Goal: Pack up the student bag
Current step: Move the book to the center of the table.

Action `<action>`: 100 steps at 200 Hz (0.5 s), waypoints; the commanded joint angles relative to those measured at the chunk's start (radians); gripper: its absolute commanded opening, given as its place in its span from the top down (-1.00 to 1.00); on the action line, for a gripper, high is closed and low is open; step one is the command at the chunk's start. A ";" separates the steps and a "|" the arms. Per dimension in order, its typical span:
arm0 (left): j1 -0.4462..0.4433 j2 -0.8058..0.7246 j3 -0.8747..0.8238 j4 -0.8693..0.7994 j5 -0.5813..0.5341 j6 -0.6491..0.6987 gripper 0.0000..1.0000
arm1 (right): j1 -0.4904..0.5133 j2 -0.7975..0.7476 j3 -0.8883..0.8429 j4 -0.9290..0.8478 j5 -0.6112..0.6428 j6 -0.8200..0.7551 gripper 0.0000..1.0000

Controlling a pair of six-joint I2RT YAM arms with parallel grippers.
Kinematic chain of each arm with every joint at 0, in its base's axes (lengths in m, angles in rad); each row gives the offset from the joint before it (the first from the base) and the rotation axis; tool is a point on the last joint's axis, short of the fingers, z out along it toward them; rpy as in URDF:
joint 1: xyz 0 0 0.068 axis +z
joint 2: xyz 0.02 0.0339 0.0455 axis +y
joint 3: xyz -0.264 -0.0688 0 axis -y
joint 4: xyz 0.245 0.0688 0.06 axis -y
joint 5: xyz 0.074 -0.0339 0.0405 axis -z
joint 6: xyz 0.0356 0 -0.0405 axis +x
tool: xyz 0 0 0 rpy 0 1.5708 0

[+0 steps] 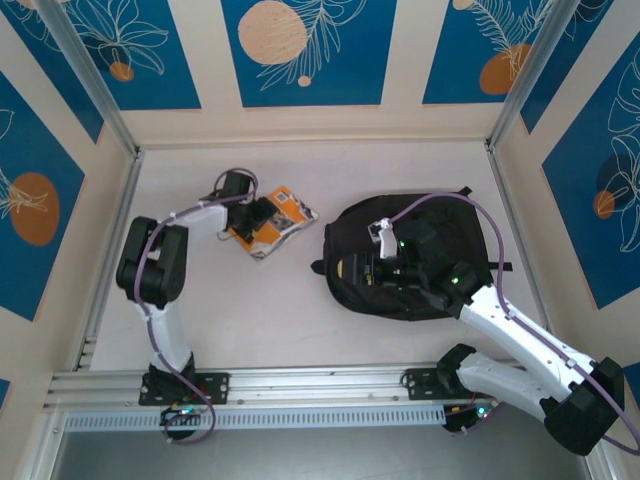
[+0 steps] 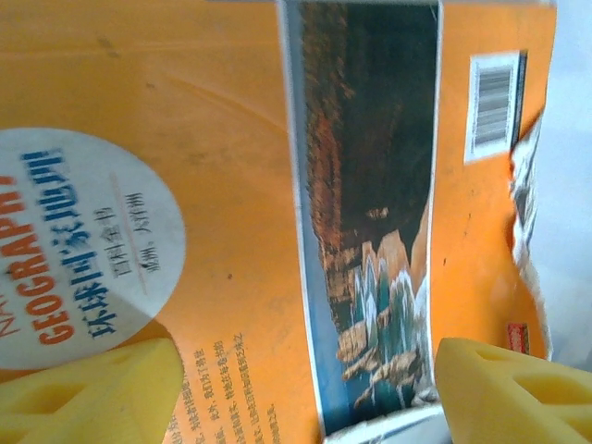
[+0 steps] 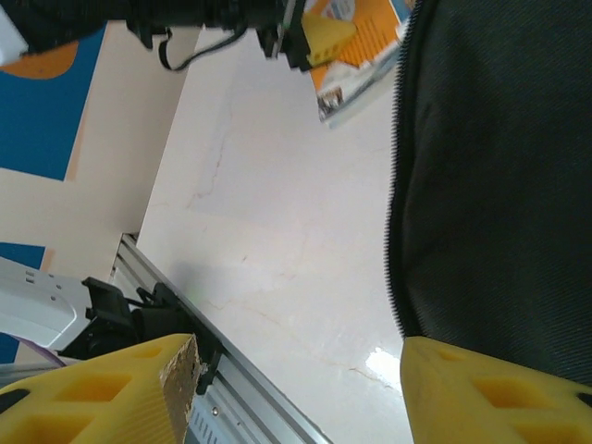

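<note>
Left gripper point(image 2: 305, 393): yellow fingers point(image 2: 92, 393) spread wide just above an orange geography book point(image 2: 185, 92), nothing clamped. Right gripper point(image 3: 296, 388): jaws apart, holding nothing, one finger over the table point(image 3: 277, 231), the other over the student bag point(image 3: 499, 185). The bag lies flat on the table's right half, near the book, not touching

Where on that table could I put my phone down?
Bare table lies between the orange book and the black backpack, and along the near metal rail. Crowded: the book under the left gripper, the backpack's edge under the right gripper.
</note>
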 commanded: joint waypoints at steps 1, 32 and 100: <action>-0.129 -0.110 -0.213 -0.071 -0.012 -0.138 -0.51 | 0.025 -0.012 0.032 -0.034 0.015 -0.003 -0.21; -0.259 -0.403 -0.419 -0.064 -0.101 -0.186 -0.51 | 0.067 0.012 0.022 -0.014 0.029 0.008 -0.21; -0.216 -0.771 -0.535 -0.169 -0.397 0.021 -0.66 | 0.241 0.319 0.118 0.006 0.273 0.010 0.49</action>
